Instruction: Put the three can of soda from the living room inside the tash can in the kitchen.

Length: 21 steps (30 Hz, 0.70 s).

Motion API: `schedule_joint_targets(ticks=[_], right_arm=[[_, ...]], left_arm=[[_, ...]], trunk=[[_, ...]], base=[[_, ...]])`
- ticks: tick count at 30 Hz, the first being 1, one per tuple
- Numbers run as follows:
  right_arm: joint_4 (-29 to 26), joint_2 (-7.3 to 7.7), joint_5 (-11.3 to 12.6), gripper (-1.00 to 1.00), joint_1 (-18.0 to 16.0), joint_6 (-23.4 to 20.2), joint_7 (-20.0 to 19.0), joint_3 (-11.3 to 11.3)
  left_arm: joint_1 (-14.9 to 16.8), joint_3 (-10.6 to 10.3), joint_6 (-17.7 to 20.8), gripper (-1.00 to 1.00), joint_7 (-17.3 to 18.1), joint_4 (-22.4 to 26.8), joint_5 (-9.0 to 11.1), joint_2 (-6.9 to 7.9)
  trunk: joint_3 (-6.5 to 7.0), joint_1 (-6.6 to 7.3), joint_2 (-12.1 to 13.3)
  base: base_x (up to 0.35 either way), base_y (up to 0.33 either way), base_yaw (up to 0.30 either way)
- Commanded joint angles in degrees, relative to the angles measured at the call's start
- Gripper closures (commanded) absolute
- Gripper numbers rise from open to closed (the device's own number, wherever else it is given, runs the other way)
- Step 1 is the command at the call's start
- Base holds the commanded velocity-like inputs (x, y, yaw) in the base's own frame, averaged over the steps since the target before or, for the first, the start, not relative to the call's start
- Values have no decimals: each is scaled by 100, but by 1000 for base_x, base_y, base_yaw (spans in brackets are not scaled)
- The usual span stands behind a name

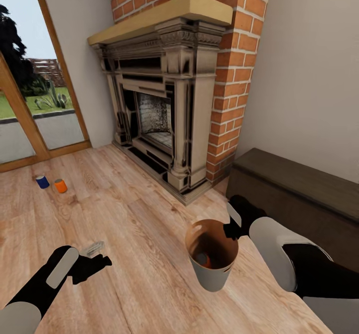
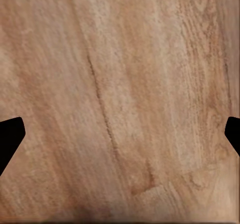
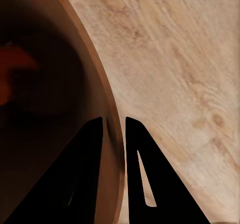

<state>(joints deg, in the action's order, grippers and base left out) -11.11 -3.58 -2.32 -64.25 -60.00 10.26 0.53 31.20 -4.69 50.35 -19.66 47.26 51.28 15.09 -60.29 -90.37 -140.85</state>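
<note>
Bin: the tash can (image 1: pixel 212 273) stands on the wood floor (image 1: pixel 139 284), one orange can (image 1: pixel 202 259) inside.
Right gripper (image 3: pixel 114 134): pinching the bin's rim.
Left gripper (image 1: pixel 97 254): spread wide, empty.
Other cans: blue can (image 1: pixel 42 181) and orange can (image 1: pixel 61 186) near glass doors (image 1: pixel 35 99).
Room: fireplace (image 1: pixel 159 104), brick column (image 1: pixel 234 75), dark bench (image 1: pixel 299 194).

The orange can (image 1: pixel 202 259) inside the trash can (image 1: pixel 212 274) was largely hidden by the bin's wall, with only part of its top exposed; in the right wrist view it appeared as a blurred reddish patch (image 3: pixel 15 71) in shadow. The left gripper's fingers (image 2: pixel 10 136) were cut off by the left wrist view's edges, with only the tips visible. The bench (image 1: pixel 299 194) and the glass doors (image 1: pixel 30 99) ran out of the head view. Markings on the blue can (image 1: pixel 42 181) and the second orange can (image 1: pixel 61 186) were too small to read.
</note>
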Motion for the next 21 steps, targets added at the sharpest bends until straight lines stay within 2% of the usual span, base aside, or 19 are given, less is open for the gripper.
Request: schedule_joint_targets(ticks=[1, 6, 9, 13, 21], right_arm=[[-4, -3, 89, 100, 2, 0, -19, 41], [1, -50, 99, 100, 14, 0, -15, 42], [26, -58, 98, 100, 25, 0, -9, 55], [-2, -59, 94, 100, 147, 0, 4, 58], [-4, -70, 94, 100, 218, 0, 32, 50]], left_arm=[[0, 0, 0, -100, 2, -4, 1, 0], [0, 2, 1, -100, 12, -13, 4, 1], [0, 0, -1, -100, 145, -15, -2, 2], [0, -14, -6, -100, 324, -16, -20, 3], [0, -109, -8, -100, 399, -23, -36, -5]], trunk=[[19, 23, 41], [109, 133, 242], [163, 199, 362], [232, 287, 523], [353, 462, 844]], base=[[0, 0, 0], [0, 0, 0], [0, 0, 82], [0, 0, 197], [0, 0, 257]])
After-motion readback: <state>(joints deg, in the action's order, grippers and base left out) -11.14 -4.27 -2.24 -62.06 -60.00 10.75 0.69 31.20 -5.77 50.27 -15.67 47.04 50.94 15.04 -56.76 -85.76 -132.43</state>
